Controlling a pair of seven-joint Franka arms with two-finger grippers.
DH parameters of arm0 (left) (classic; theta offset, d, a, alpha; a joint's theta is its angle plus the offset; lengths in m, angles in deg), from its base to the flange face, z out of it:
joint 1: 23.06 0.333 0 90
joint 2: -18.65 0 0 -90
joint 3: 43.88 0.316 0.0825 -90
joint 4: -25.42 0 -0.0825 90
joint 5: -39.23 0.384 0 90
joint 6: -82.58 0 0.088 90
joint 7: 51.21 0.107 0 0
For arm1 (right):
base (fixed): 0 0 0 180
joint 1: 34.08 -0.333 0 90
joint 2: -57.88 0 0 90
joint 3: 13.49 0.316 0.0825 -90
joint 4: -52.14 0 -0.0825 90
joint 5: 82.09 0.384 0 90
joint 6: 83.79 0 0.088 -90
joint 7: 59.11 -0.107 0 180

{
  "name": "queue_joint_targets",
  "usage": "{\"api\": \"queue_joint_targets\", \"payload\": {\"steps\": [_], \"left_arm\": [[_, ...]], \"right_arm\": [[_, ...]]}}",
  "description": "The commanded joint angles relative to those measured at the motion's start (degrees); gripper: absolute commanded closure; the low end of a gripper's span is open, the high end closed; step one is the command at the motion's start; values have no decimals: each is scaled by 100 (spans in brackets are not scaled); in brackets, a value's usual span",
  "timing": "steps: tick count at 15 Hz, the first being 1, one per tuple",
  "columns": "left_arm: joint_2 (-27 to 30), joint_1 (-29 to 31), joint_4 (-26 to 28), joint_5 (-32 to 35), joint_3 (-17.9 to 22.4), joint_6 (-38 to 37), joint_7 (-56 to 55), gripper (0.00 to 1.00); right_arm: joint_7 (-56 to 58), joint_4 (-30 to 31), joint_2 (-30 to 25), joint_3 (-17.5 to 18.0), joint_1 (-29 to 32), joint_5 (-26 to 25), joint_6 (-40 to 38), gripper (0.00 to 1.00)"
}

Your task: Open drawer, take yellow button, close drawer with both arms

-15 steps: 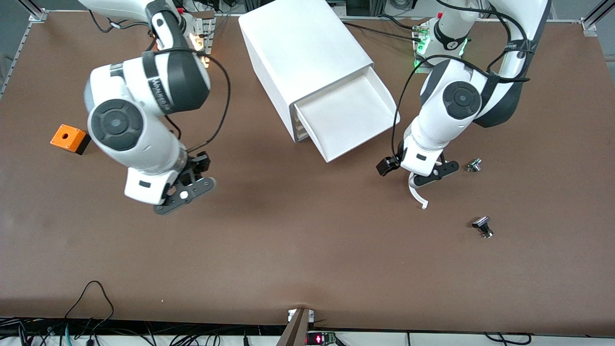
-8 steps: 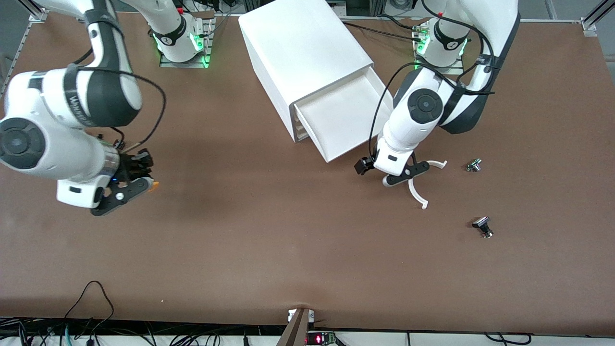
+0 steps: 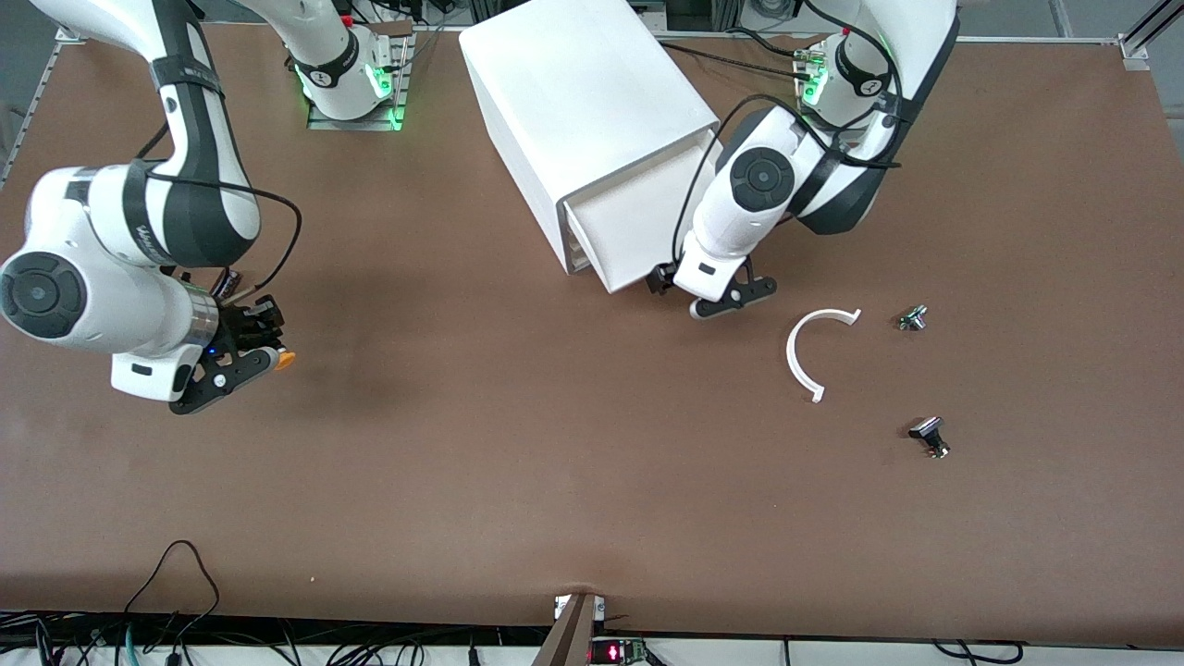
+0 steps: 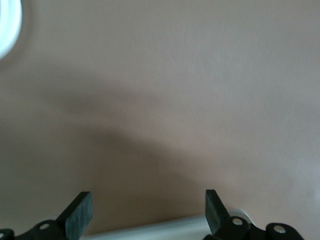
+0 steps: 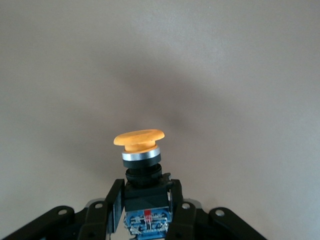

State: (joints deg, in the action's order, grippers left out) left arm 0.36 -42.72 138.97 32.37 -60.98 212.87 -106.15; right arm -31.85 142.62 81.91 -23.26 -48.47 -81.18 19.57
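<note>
The white cabinet (image 3: 583, 92) stands at the table's back middle. Its top drawer (image 3: 624, 227) is partly out and shows a bare white tray. My left gripper (image 3: 731, 301) is open and empty, low at the drawer's front edge, near the middle. In the left wrist view its fingers (image 4: 80, 215) stand wide apart, with a pale edge (image 4: 160, 227) between them. My right gripper (image 3: 254, 356) is shut on the button (image 3: 284, 359), held above the table near the right arm's end. The right wrist view shows the orange cap (image 5: 139, 139) and the fingers (image 5: 114, 205) clamped on the black body.
A white curved strip (image 3: 803, 356) lies on the table, nearer the front camera than my left gripper. Two small black-and-silver parts (image 3: 913, 317) (image 3: 930, 437) lie toward the left arm's end. The orange box is hidden under the right arm.
The drawer has slid partly in. My left gripper moved from over the curved strip to the drawer front. My right gripper carried the button toward the right arm's end.
</note>
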Motion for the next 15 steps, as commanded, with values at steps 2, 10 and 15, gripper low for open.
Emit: {"api": "queue_joint_targets", "payload": {"steps": [2, 10, 15], "left_arm": [[501, 15, 492, -298, -284, -30, -139, 0], [598, 15, 660, -641, -1058, -65, -808, 0], [598, 6, 721, -826, -1409, -65, -957, 0]], "right_arm": [[437, 1295, -469, 63, 182, -39, 1070, 83], [1694, 2843, -295, 98, 850, -39, 3119, 82], [2099, 3125, -22, 98, 982, -39, 3471, 82]]}}
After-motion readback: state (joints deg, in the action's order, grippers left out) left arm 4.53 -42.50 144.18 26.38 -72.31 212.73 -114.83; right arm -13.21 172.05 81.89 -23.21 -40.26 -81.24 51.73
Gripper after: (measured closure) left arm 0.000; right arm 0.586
